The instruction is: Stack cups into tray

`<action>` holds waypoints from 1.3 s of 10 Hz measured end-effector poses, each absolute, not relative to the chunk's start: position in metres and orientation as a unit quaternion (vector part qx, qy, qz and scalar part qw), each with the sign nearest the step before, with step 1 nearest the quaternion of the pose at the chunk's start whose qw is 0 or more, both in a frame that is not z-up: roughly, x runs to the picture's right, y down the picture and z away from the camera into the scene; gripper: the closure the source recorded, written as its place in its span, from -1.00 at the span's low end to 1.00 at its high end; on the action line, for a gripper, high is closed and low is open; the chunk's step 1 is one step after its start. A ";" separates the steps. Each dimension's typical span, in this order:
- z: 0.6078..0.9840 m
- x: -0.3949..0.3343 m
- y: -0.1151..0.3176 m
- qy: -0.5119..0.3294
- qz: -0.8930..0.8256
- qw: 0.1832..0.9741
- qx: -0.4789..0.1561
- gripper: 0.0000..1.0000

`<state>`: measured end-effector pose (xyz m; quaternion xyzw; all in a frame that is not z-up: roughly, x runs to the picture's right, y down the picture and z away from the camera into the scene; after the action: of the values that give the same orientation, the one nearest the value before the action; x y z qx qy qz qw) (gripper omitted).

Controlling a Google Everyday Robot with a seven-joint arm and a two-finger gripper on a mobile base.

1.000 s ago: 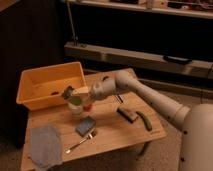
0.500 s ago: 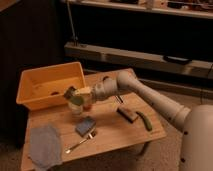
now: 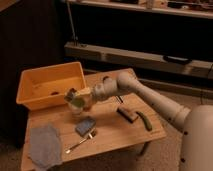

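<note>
Wooden table [image 3: 114, 134] below dim shelving holds the yellow-orange tray [image 3: 44, 82] at its rear left. Just off the tray's front right corner hangs the gripper [image 3: 73, 96], at the olive-green cup [image 3: 78, 103], which sits atop the white cup [image 3: 77, 111]. Whether the gripper clasps it cannot be told. A blue-grey sponge [image 3: 85, 125] lies nearer the front.

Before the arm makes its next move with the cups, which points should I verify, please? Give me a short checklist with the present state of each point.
1. Position of the end effector: at the green cup, just in front of the tray: ok.
2. Whether the green cup is seated in the white cup: cannot tell.
3. Cups inside the tray: not ok. Both are outside it, over the table.
4. Room in the tray: ok. Its floor is mostly bare.
5. The sponge apart from the cups: ok. It lies nearer the table's front edge.
</note>
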<state>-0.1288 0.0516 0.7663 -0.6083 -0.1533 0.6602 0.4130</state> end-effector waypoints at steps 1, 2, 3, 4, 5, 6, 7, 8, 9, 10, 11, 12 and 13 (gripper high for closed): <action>0.766 -0.130 0.051 -0.154 0.660 0.413 -0.608 -0.55; 0.765 -0.131 0.052 -0.155 0.660 0.412 -0.609 -0.55; 0.765 -0.132 0.052 -0.155 0.660 0.411 -0.610 -0.55; 0.765 -0.133 0.052 -0.155 0.660 0.409 -0.611 -0.55; 0.764 -0.134 0.052 -0.155 0.660 0.408 -0.611 -0.55; 0.765 -0.134 0.053 -0.155 0.660 0.407 -0.612 -0.55; 0.765 -0.135 0.053 -0.155 0.660 0.406 -0.612 -0.55; 0.765 -0.134 0.054 -0.154 0.661 0.405 -0.613 -0.55; 0.767 -0.133 0.055 -0.152 0.662 0.405 -0.612 -0.55; 0.767 -0.132 0.055 -0.152 0.662 0.405 -0.612 -0.55; 0.767 -0.133 0.055 -0.152 0.662 0.405 -0.612 -0.55; 0.767 -0.133 0.055 -0.152 0.662 0.405 -0.612 -0.55; 0.767 -0.132 0.055 -0.152 0.662 0.405 -0.612 -0.55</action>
<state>-0.1324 0.0548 0.7667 -0.6123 -0.1521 0.6620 0.4046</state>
